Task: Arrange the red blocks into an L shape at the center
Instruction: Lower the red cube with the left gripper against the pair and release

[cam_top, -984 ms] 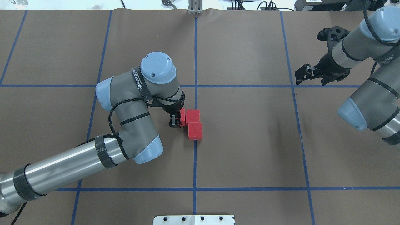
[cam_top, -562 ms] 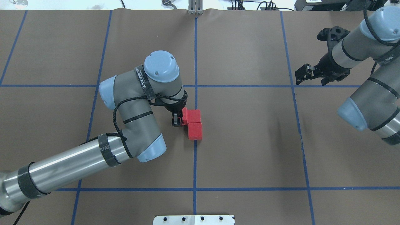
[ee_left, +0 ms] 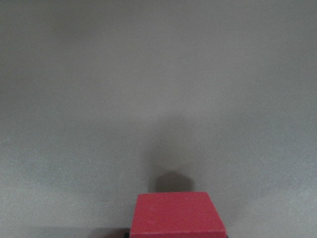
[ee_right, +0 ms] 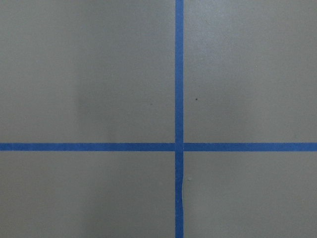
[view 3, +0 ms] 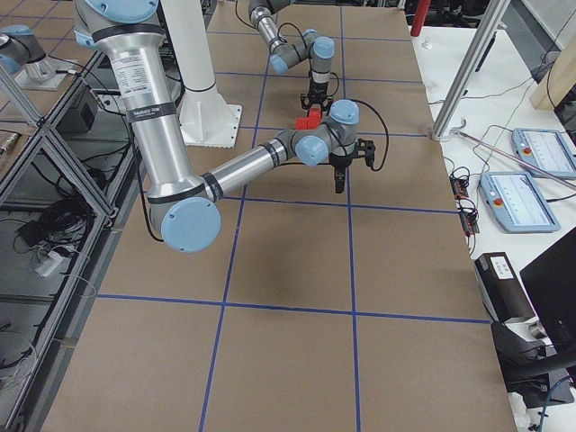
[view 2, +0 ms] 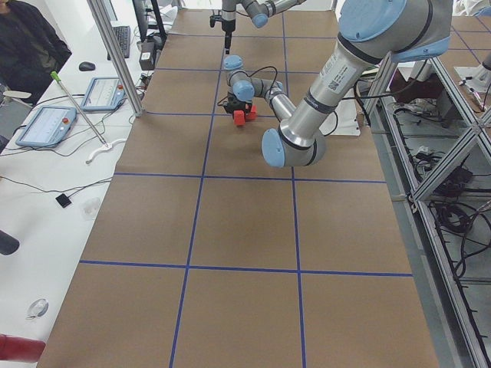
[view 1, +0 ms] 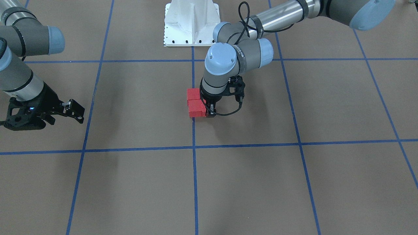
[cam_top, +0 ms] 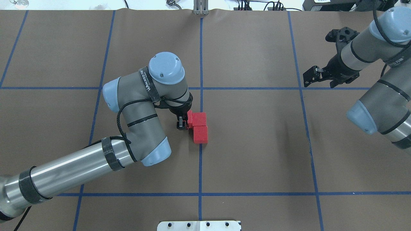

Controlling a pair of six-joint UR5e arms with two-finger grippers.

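- White base plate [cam_top: 199, 225] — bottom edge of the overhead frame.
- Red blocks [cam_top: 200, 134] — mid-frame at the center [cam_top: 218, 128], by the middle blue tape line [cam_top: 200, 166]. Two touch, one above the other, with the third block [cam_top: 189, 117] left of the upper one.
- Left gripper [cam_top: 182, 124] — apparently pinching the third block, though the wrist hides much.
- Right gripper [cam_top: 307, 78] — upper right, fingers spread.

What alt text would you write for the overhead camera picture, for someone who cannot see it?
Seen from above, the left gripper holds a third red block beside two red blocks that touch at the middle blue tape line of a brown gridded table. The right gripper hangs open, far off to the right.
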